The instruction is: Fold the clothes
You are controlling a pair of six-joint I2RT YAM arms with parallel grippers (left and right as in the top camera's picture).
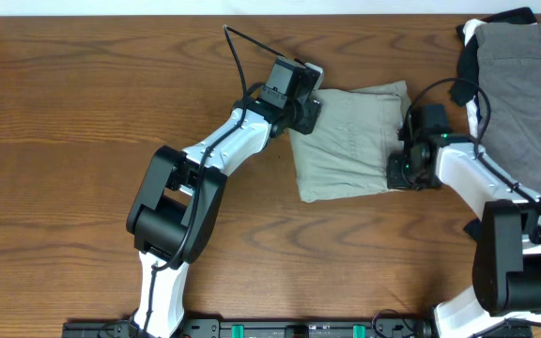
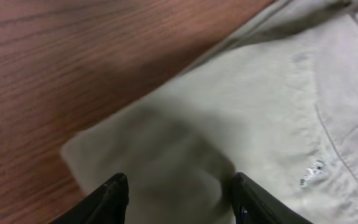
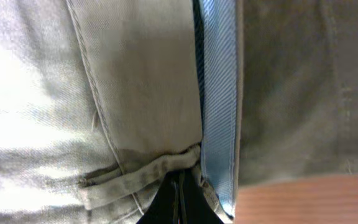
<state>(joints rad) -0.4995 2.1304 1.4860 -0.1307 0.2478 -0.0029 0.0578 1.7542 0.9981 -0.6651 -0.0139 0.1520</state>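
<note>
The clothes in play are light khaki shorts (image 1: pixel 350 141), folded into a rough square in the middle of the table. My left gripper (image 1: pixel 306 111) is over their upper left corner. In the left wrist view it (image 2: pixel 179 186) stands open, its dark fingers (image 2: pixel 114 199) straddling shadowed khaki fabric (image 2: pixel 260 106). My right gripper (image 1: pixel 407 169) is at the shorts' right edge. The right wrist view shows it (image 3: pixel 180 177) shut, its tips buried in bunched waistband fabric (image 3: pixel 135 177) beside the pale blue lining (image 3: pixel 219 93).
A pile of grey, black and white garments (image 1: pixel 524 66) lies at the back right corner, close behind my right arm. Bare wooden tabletop (image 1: pixel 83 113) spreads to the left and in front of the shorts.
</note>
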